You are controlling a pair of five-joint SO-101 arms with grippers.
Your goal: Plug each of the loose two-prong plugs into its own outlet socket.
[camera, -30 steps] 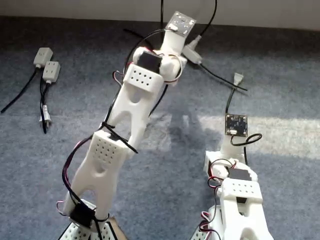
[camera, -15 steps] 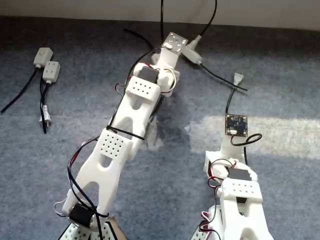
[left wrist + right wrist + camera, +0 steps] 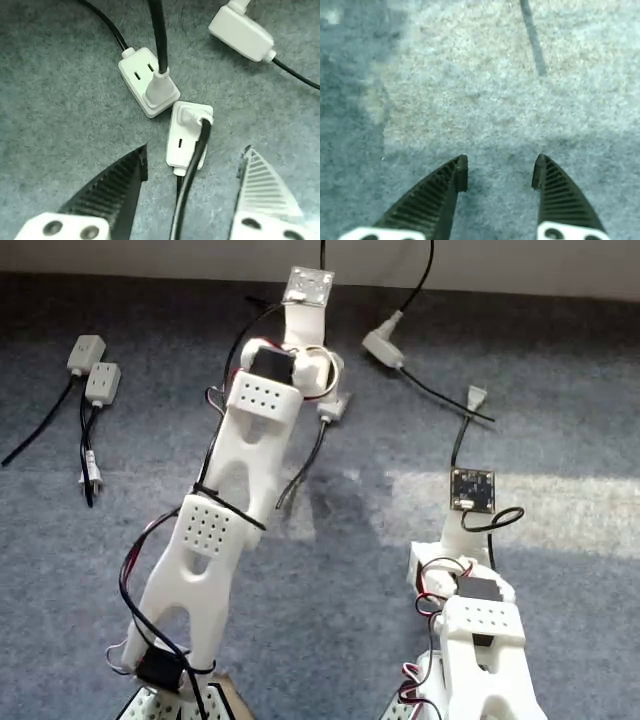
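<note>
My left gripper (image 3: 195, 150) hangs open above the carpet, one black finger (image 3: 120, 180) and one white finger (image 3: 260, 182). Just ahead of it lie two white outlet sockets. The farther socket (image 3: 134, 75) has a white plug (image 3: 161, 91) seated in it. The nearer socket (image 3: 186, 140) carries a plug (image 3: 192, 114) with a black cable running back between the fingers. A third white socket with a plug (image 3: 242, 35) in it lies off to one side, also seen to the right of the left arm (image 3: 250, 440). My right gripper (image 3: 501, 159) is open over bare carpet.
Two beige socket blocks (image 3: 92, 367) with black cables lie at the far left. A white socket with a cable (image 3: 333, 408) rests beside the left arm. A small grey connector (image 3: 476, 396) lies ahead of the right arm (image 3: 472, 540). A wall edge runs along the back.
The left arm has swung to the left, away from the white socket with a plug in it. Another white socket with its cable has come into sight beside it. The right arm has kept still.
</note>
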